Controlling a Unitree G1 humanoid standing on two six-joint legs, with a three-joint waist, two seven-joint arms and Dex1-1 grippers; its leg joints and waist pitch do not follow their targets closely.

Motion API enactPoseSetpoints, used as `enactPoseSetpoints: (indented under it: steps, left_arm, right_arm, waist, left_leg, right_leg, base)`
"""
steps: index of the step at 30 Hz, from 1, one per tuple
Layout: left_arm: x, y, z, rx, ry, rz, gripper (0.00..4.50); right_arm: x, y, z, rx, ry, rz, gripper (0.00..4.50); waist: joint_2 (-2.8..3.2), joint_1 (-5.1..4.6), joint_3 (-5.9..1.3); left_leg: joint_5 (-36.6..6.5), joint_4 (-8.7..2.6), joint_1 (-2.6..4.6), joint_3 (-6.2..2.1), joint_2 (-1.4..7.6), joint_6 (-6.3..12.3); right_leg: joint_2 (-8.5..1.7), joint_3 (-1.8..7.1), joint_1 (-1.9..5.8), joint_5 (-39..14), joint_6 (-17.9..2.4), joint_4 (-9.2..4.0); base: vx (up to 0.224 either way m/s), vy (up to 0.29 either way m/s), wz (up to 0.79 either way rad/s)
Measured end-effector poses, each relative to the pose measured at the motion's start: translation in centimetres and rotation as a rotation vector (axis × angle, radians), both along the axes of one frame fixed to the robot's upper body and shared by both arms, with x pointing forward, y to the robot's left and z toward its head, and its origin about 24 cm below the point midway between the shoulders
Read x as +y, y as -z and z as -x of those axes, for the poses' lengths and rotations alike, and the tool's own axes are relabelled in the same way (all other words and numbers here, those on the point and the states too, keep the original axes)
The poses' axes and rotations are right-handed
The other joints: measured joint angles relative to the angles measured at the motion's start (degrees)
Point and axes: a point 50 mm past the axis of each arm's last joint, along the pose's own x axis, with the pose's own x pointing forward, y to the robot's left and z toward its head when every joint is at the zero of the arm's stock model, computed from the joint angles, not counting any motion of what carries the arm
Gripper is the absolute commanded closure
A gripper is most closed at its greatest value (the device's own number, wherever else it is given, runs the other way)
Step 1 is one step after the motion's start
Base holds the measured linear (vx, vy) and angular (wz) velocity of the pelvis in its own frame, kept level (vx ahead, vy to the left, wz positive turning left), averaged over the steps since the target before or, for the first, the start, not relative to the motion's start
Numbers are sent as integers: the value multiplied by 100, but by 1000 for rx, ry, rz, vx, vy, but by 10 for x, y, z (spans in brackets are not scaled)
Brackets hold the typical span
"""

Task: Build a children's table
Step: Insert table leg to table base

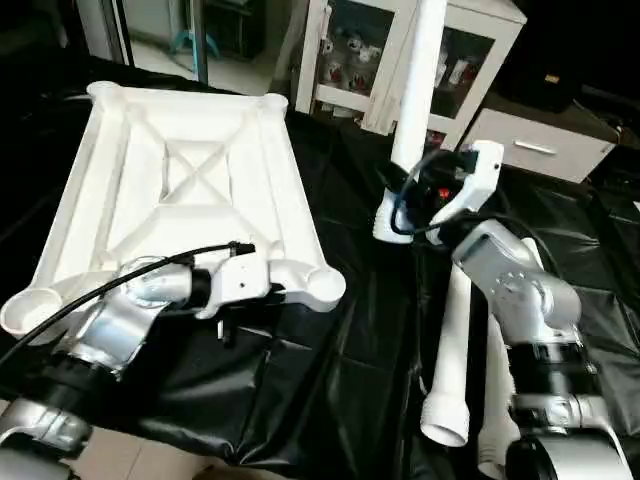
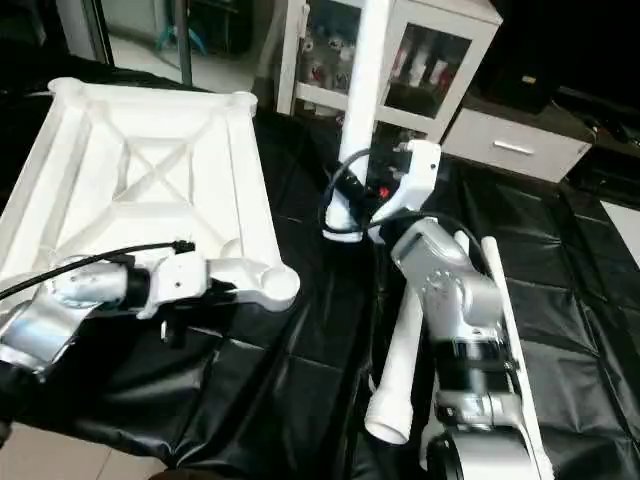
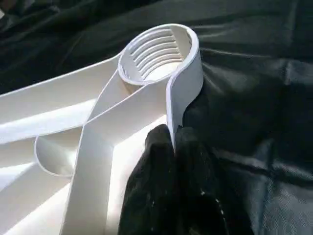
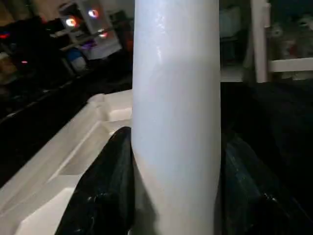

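Note:
The children's table top [image 1: 190, 190] lies upside down on the black-draped worktable, its X ribs facing up. My left gripper [image 3: 174, 134] is shut on the top's thin rim wall, just short of the near right corner socket [image 3: 156, 54]. My right gripper [image 1: 405, 205] is shut on a white tube leg [image 1: 420, 80] and holds it upright over the cloth, to the right of the top. The black fingers [image 4: 110, 186] clasp that leg [image 4: 176, 98] on both sides. Two more legs [image 1: 455, 340] [image 2: 510, 330] lie side by side on the cloth under my right forearm.
A white cabinet with glass doors [image 1: 350, 50] and a low white drawer unit [image 1: 540, 145] stand behind the worktable. The black cloth [image 1: 330, 380] hangs over the near edge, with pale floor showing at the lower left.

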Motion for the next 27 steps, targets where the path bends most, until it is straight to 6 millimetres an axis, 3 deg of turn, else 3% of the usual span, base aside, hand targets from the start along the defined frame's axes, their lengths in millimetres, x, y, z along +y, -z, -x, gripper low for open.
enactPoseSetpoints:
  steps: [4,6,8,17,23,24,25,27]
  left_arm:
    - [12,-3,3,0,-9,-12,450]
    - [14,-3,5,28,-34,28,404]
    - [14,-5,7,51,-52,66,393]
    - [15,-42,1,-44,-67,242,317]
    - [17,-122,-30,-152,-304,723,310]
    - [8,-130,-37,-109,-364,873,282]
    - [0,-132,-40,-58,-396,980,282]
    - [-24,-128,-40,104,-385,1135,262]
  right_arm:
    - [-4,12,10,37,-4,13,265]
    - [-5,15,13,53,-7,15,265]
    - [-4,14,15,56,-8,15,265]
    - [-3,8,25,23,-19,15,265]
    - [7,-7,42,-56,-200,-41,265]
    - [8,-10,46,-76,-248,-64,265]
    - [9,-12,48,-86,-280,-81,265]
    - [12,-15,52,-102,-331,-107,265]
  waist:
    - [14,-7,9]
    - [26,-10,18]
    - [38,1,26]
    - [99,187,68]
    - [205,231,94]
    - [228,237,92]
    - [240,254,89]
    - [240,299,90]
  left_leg:
    - [0,3,0,2,1,0]
    - [0,10,-1,3,1,-1]
    - [0,16,-2,3,3,-1]
    - [1,63,-8,-6,8,-2]
    - [2,120,-2,-13,11,-3]
    - [2,125,5,-14,9,-3]
    - [2,131,7,-14,8,-3]
    - [2,140,2,-17,10,-2]
  right_leg:
    - [1,1,-2,1,-2,7]
    - [1,3,-4,1,-3,14]
    - [1,2,-4,1,-5,18]
    - [-1,-1,-1,8,-12,52]
    - [-11,-1,13,10,-16,103]
    - [-16,-2,29,10,-16,103]
    - [-19,-3,34,10,-16,105]
    - [-19,-5,35,11,-17,106]
  base:
    - [0,0,0]
    - [0,0,0]
    - [0,0,0]
    - [0,0,0]
    - [0,0,0]
    - [0,0,0]
    - [0,0,0]
    - [0,0,0]
